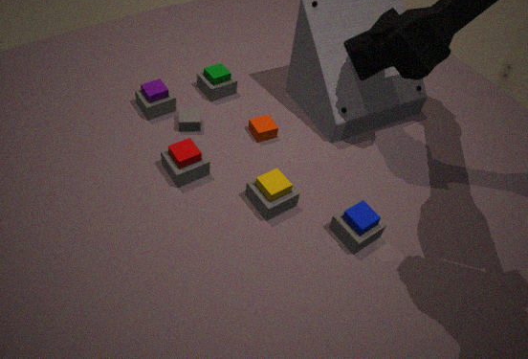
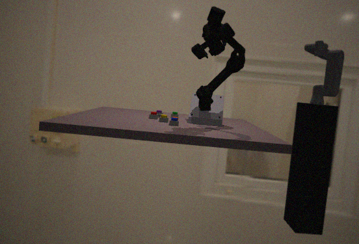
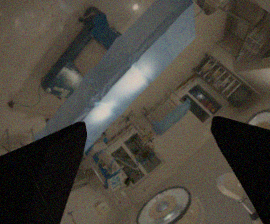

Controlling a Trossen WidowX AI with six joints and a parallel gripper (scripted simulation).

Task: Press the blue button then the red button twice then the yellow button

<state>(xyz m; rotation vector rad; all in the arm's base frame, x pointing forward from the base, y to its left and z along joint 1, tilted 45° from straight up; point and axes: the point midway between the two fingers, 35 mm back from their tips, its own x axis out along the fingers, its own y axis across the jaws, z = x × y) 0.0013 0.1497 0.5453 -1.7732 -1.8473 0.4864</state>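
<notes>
The blue button [image 1: 362, 216] [image 2: 174, 118] sits on its grey base at the front right of the table [image 1: 96, 247]. The yellow button [image 1: 274, 184] [image 2: 163, 116] is to its left, and the red button [image 1: 185, 152] [image 2: 153, 113] is further left. My gripper [image 1: 358, 59] [image 2: 198, 51] [image 3: 150, 126] is open and empty. It hangs high in the air above the arm's mount, far from all buttons. The wrist view shows only the room beyond, with no button between the fingers.
A green button [image 1: 217, 73] and a purple button [image 1: 154, 90] stand at the back. A small grey block [image 1: 189, 119] and an orange block [image 1: 263, 127] lie between the buttons. The arm's grey wedge mount [image 1: 325, 79] stands at the back right.
</notes>
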